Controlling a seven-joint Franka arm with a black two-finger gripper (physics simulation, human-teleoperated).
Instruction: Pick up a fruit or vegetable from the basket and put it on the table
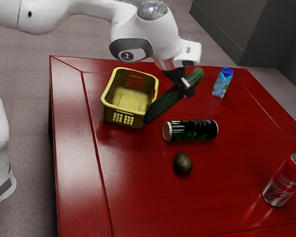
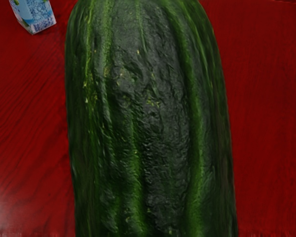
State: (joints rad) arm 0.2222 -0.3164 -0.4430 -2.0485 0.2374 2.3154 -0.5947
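My gripper (image 1: 183, 88) is shut on a long green cucumber (image 1: 166, 102), which hangs tilted above the red table (image 1: 133, 173). Its lower, darker end is beside the yellow basket (image 1: 124, 112), near the corner facing the black can; its lighter end points up, toward the blue carton. The basket stands upright, and I see only its bare yellow floor inside. Close under my hand in the wrist view lies the cucumber (image 2: 148, 123), large and ridged.
A black and green can (image 1: 191, 130) lies on its side near the cucumber. A dark avocado-like item (image 1: 182, 164) rests in front of it. A blue carton (image 1: 222, 82) and a red can (image 1: 285, 179) stand upright on the table.
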